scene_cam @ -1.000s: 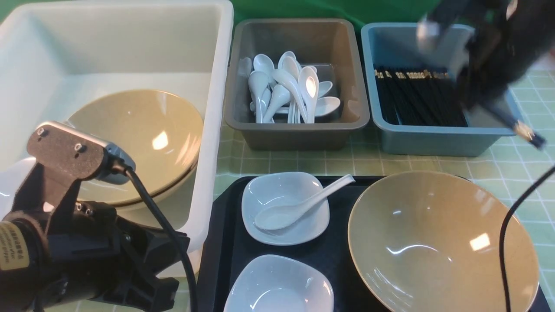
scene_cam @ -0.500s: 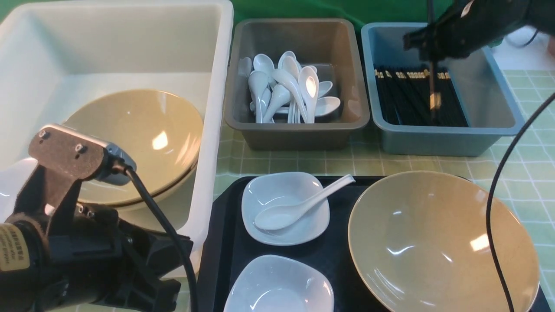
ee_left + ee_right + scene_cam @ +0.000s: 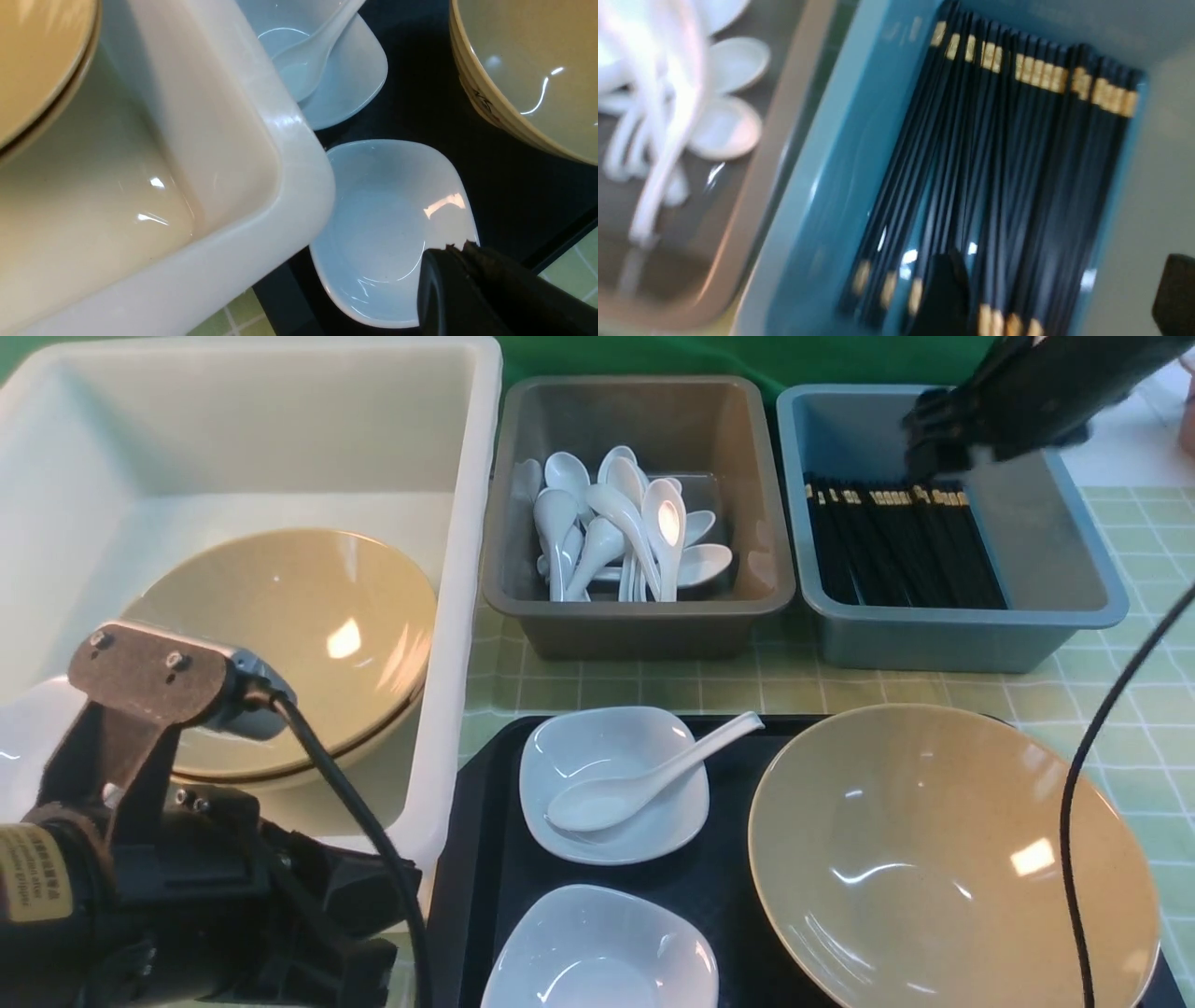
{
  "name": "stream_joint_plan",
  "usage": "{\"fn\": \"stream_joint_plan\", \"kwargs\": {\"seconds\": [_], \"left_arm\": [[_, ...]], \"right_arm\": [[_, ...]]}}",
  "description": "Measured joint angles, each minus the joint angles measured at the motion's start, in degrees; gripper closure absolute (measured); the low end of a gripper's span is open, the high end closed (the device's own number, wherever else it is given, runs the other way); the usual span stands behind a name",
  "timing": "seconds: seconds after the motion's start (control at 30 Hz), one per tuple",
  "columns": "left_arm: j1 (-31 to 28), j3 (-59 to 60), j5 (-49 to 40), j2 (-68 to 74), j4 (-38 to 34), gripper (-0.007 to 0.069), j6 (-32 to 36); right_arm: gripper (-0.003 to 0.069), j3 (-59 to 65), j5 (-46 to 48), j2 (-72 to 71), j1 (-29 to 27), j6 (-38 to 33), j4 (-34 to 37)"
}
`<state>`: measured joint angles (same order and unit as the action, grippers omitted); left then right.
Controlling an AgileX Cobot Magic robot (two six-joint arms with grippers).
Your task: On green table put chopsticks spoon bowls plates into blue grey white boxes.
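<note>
Clock positions refer to the front view, with 12 o'clock farthest from the robot.

1. Boxes on the desk: white box at 10 o'clock, grey box at 12 o'clock, blue box at 2 o'clock.
2. Contents: stacked bowls lie in the white box. Spoons are piled in the grey box. Chopsticks lie side by side in the blue box, against its 9 o'clock wall.
3. Tray at 6 o'clock carries four items. The far plate holds one spoon, handle pointing to 2 o'clock. The near plate is just beside it at 6 o'clock. One bowl fills the 3 o'clock side.
4. Right gripper: above the blue box, jaws spread wide, holding nothing. The chopsticks lie below it.
5. Left gripper: at 8 o'clock beside the white box corner, jaws closed, holding nothing. Its tip shows over the near plate's edge; it does not touch the plate.
</note>
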<state>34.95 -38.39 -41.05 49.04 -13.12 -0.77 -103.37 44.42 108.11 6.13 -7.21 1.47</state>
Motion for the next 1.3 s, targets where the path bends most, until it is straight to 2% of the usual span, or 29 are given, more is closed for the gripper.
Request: {"fn": "stream_joint_plan", "kwargs": {"seconds": [0.23,0.3,0.33,0.37,0.4,0.5,0.53,0.57,0.63,0.73,0.77,0.8,0.87,0.93,1.03,1.3], "left_arm": [[0.0,-0.7,1.7,6.1,-1.4,0.0496,-0.3],[0.0,-2.9,1.9,9.5,-2.7,0.0421,-0.2],[0.0,-3.0,1.9,9.5,-2.7,0.0421,-0.2],[0.0,-4.7,1.9,11.7,-3.0,0.0365,0.1],[0.0,-4.9,1.9,11.9,-3.0,0.0359,0.2],[0.0,-9.2,0.6,16.5,-3.4,0.0246,2.9],[0.0,-9.4,0.5,17.0,-3.4,0.0236,3.1],[0.0,-11.1,-0.3,18.9,-3.6,0.0193,4.5],[0.0,-12.4,-0.8,20.5,-3.8,0.0169,5.4],[0.0,-16.6,-2.4,25.6,-5.5,0.0113,7.8],[0.0,-18.4,-3.2,27.6,-6.6,0.0099,8.9],[0.0,-19.3,-3.5,29.1,-7.3,0.0097,9.3],[0.0,-23.4,-5.5,33.5,-9.4,0.0099,12.0],[0.0,-26.5,-7.1,37.3,-11.2,0.0099,14.0],[0.0,-32.2,-10.2,43.4,-14.2,0.0099,17.1],[0.0,-47.0,-14.0,59.4,-19.0,0.0099,20.7]], "right_arm": [[0.0099,4.3,5.2,-13.1,0.8,-2.7,0.2],[0.0099,10.1,5.7,-19.6,2.3,-5.2,0.3],[0.0099,10.1,5.8,-20.1,2.3,-5.4,0.3],[0.0099,14.7,6.0,-24.0,3.6,-7.1,0.8],[0.0099,15.3,6.0,-24.9,3.8,-7.4,0.9],[0.0108,25.5,6.1,-33.4,6.8,-10.2,3.4],[0.0111,26.6,6.1,-33.8,7.2,-10.3,3.7],[0.0125,30.3,5.9,-37.1,8.1,-11.0,4.5],[0.0145,33.0,5.9,-39.3,8.8,-11.1,4.7],[0.0253,38.6,6.6,-44.9,9.7,-11.5,6.7],[0.0326,40.1,7.2,-46.7,9.9,-12.3,8.5],[0.0362,40.6,7.5,-47.6,9.9,-12.8,9.4],[0.0520,42.4,8.8,-51.0,9.9,-15.8,13.8],[0.0588,43.4,9.6,-53.2,9.9,-17.2,16.2],[0.0629,45.3,10.6,-56.2,9.9,-19.4,18.7],[0.0635,47.5,12.6,-63.8,9.9,-22.5,19.3]]}}
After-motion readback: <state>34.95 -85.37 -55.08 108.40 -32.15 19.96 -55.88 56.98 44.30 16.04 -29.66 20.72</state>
